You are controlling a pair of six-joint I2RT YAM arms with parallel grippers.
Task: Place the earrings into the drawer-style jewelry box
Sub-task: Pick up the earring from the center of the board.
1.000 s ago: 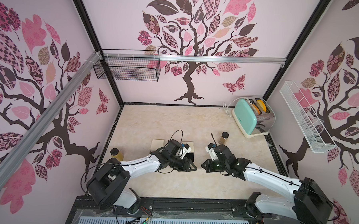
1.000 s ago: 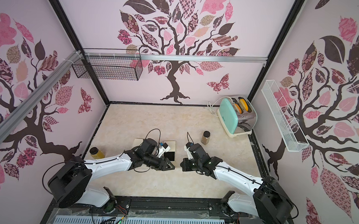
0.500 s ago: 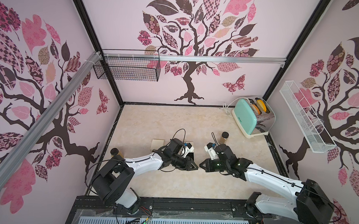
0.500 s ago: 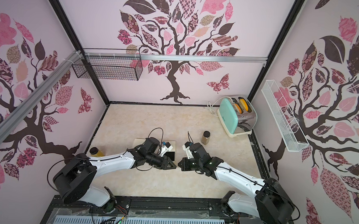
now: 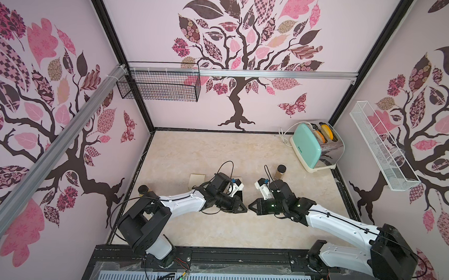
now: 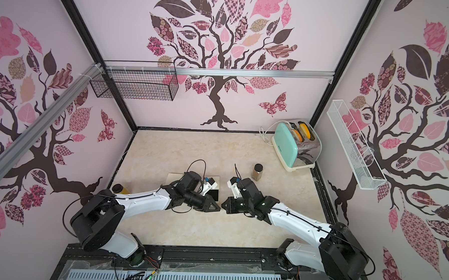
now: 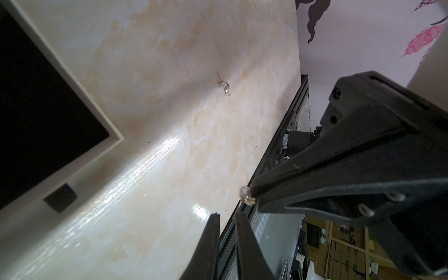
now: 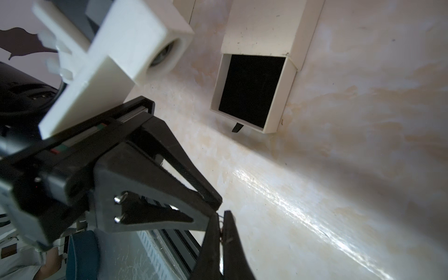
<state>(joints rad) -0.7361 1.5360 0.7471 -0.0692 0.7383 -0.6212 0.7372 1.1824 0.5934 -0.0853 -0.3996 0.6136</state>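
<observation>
Right fingers (image 7: 303,184) clamp a pearl earring (image 7: 244,193), partly hidden between them; left fingers (image 7: 244,242) narrowly apart.

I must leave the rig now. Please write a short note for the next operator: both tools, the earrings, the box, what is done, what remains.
Right tool: shut on a small pearl earring with thin gold post, held off the table.
Left tool: tip to tip with it, jaws open by a narrow gap at the post; no grip seen.
Cream jewelry-box drawer with black lining: pulled open, no earring visible inside.
Other pearly earring pieces lie loose on the beige marble-look table.
Done: drawer open. Left: every earring into the drawer.
</observation>
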